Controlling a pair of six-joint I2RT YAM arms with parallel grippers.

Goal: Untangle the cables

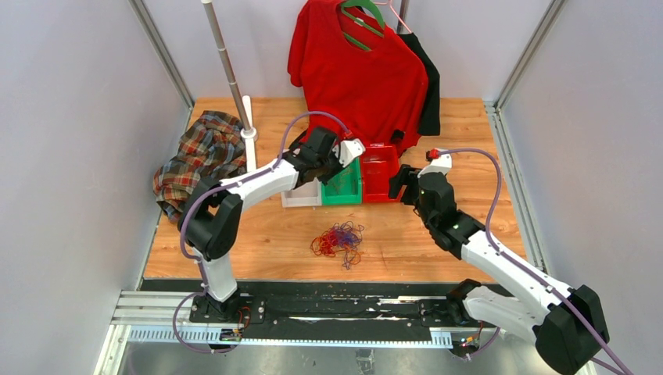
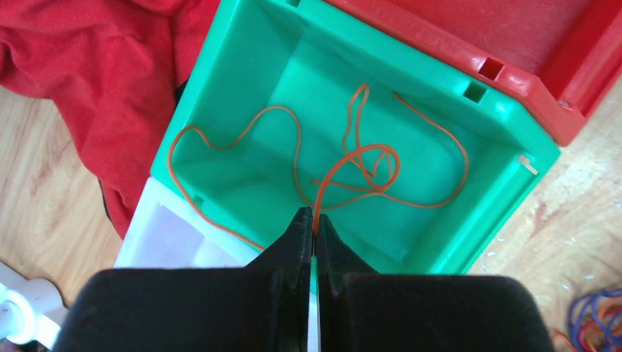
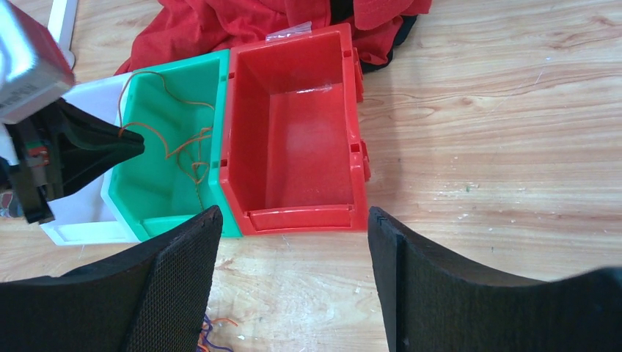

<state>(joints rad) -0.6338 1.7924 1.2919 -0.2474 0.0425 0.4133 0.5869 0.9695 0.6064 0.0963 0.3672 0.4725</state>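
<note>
The tangled cables (image 1: 338,239), thin red, orange and purple wires, lie in a bundle on the wooden table in front of the bins. One orange cable (image 2: 367,158) curls inside the green bin (image 2: 220,88), and its middle runs up between the jaws of my left gripper (image 2: 315,220), which is shut on it. In the top view the left gripper (image 1: 348,156) hangs over the green bin (image 1: 344,187). My right gripper (image 3: 295,216) is open with nothing between its fingers, just at the right side of the red bin (image 3: 308,139). An edge of the bundle (image 2: 594,315) shows at the lower right.
A white bin (image 1: 301,195), the green bin and the red bin (image 1: 381,173) stand side by side. A red shirt (image 1: 360,70) hangs behind them over a black garment (image 1: 428,86). A plaid shirt (image 1: 199,156) lies beside the metal pole (image 1: 227,62) at the left.
</note>
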